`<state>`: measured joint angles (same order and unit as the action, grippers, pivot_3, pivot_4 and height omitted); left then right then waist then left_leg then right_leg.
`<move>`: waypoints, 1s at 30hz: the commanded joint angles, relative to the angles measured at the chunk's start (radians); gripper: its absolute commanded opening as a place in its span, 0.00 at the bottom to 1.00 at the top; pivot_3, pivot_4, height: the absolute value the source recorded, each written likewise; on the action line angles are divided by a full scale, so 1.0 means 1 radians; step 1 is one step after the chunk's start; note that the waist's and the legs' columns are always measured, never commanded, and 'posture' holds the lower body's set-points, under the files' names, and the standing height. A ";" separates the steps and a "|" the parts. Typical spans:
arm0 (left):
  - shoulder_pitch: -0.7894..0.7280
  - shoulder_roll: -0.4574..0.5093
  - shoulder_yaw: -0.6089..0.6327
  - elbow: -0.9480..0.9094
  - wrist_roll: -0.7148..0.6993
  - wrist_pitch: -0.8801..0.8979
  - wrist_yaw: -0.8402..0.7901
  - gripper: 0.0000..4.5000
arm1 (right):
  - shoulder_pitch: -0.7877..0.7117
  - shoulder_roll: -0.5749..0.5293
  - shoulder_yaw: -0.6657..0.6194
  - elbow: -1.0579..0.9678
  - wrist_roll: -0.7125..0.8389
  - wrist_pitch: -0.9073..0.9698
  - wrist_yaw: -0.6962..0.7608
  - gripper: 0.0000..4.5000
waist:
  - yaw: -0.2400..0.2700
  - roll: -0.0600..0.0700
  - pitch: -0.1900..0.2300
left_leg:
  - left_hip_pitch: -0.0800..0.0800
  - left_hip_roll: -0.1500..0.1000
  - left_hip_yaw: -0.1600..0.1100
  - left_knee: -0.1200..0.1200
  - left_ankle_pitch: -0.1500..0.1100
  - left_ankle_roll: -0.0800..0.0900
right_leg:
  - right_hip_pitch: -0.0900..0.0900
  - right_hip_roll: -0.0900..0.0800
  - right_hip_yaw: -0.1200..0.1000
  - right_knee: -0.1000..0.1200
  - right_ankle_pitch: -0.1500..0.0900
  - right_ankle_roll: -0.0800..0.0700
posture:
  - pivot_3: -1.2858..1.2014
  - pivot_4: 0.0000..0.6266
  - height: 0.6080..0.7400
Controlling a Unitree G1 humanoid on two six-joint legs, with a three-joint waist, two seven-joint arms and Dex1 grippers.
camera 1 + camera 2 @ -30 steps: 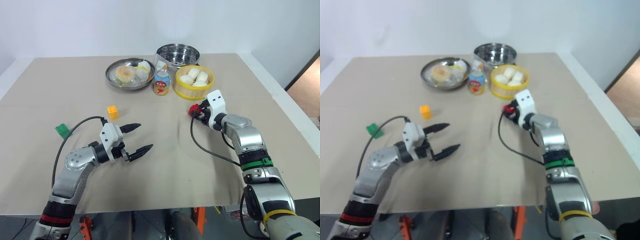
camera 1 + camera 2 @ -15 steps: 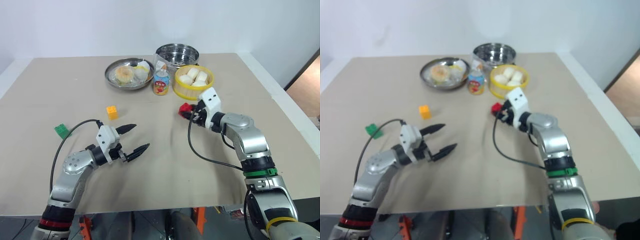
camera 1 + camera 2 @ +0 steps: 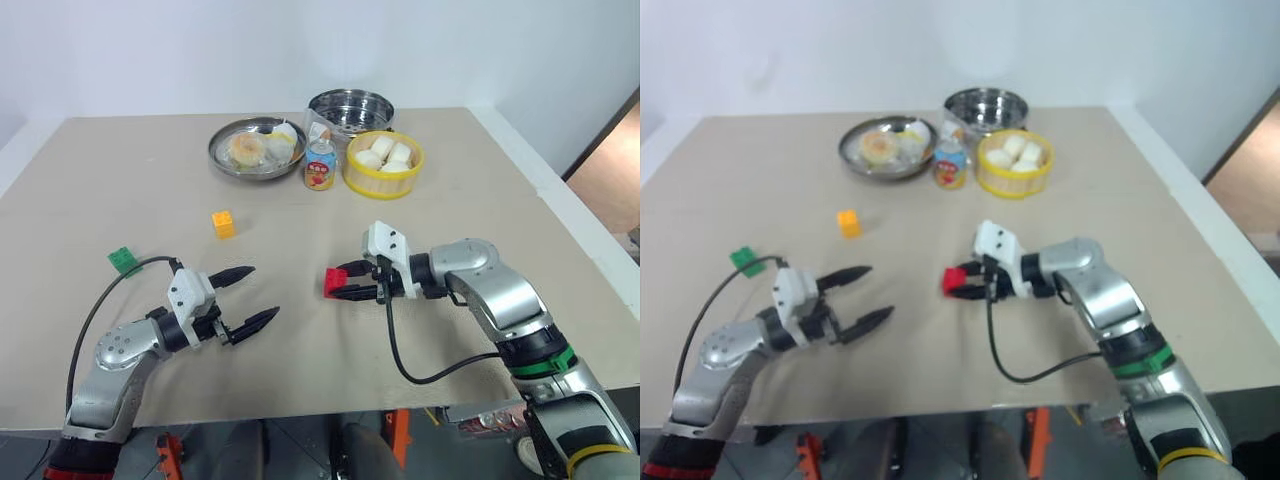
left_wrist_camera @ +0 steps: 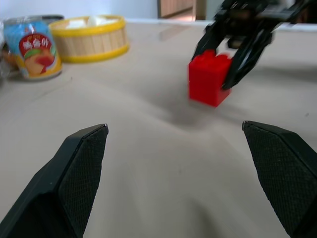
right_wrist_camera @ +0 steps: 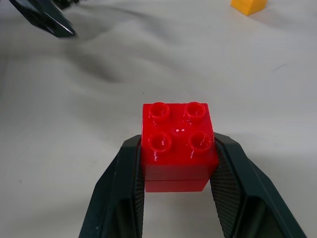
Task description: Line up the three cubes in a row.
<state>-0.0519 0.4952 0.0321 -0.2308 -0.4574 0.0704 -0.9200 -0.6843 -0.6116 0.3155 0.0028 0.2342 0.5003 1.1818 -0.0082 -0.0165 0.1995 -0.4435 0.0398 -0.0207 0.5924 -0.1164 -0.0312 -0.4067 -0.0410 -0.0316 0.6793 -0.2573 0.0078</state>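
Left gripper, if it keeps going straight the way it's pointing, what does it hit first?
Most likely the red cube, held in the right gripper. It sits dead ahead between the left gripper's open fingers; depth is hard to judge.

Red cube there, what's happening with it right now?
The right gripper is shut on the red cube, holding it over the middle of the table. The left gripper is open with nothing in it. The yellow-orange cube and the green cube sit apart on the table, not yet lined up.

red cube (image 5: 177, 144), green cube (image 3: 123, 260), yellow-orange cube (image 3: 224, 223)
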 commanded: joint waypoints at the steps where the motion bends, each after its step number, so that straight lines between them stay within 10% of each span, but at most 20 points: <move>1: 0.017 0.028 0.014 -0.066 -0.030 0.009 -0.024 1.00 | -0.053 0.010 0.009 0.058 -0.012 -0.049 0.049 0.28 | 0.000 0.000 0.000 | 0.000 0.000 0.000 0.000 0.000 0.000 | 0.000 0.000 0.000 0.000 0.000 0.000 | 0.52 0.24 1.00; 22: 0.025 0.032 0.000 -0.095 -0.024 0.037 -0.008 1.00 | -0.108 0.094 0.031 0.262 -0.083 -0.211 0.148 0.28 | 0.000 -0.001 0.000 | 0.001 0.010 0.000 0.000 -0.005 -0.008 | -0.002 0.014 0.003 0.000 0.001 0.000 | 0.52 0.24 1.00; 30: 0.024 0.037 -0.003 -0.089 -0.021 0.035 -0.013 1.00 | -0.115 0.089 0.006 0.239 -0.080 -0.202 0.157 0.95 | 0.000 -0.001 0.000 | 0.001 0.011 0.001 0.000 -0.005 -0.008 | -0.002 0.014 0.005 0.000 0.001 -0.001 | 0.52 0.24 1.00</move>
<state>-0.0295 0.5248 0.0266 -0.2899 -0.4790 0.1152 -0.9273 -0.7657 -0.5178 0.3521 0.2787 0.1354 0.2963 1.3296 -0.0082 -0.0172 0.1999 -0.4426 0.0508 -0.0199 0.5923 -0.1215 -0.0392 -0.4083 -0.0264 -0.0270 0.6793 -0.2560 0.0065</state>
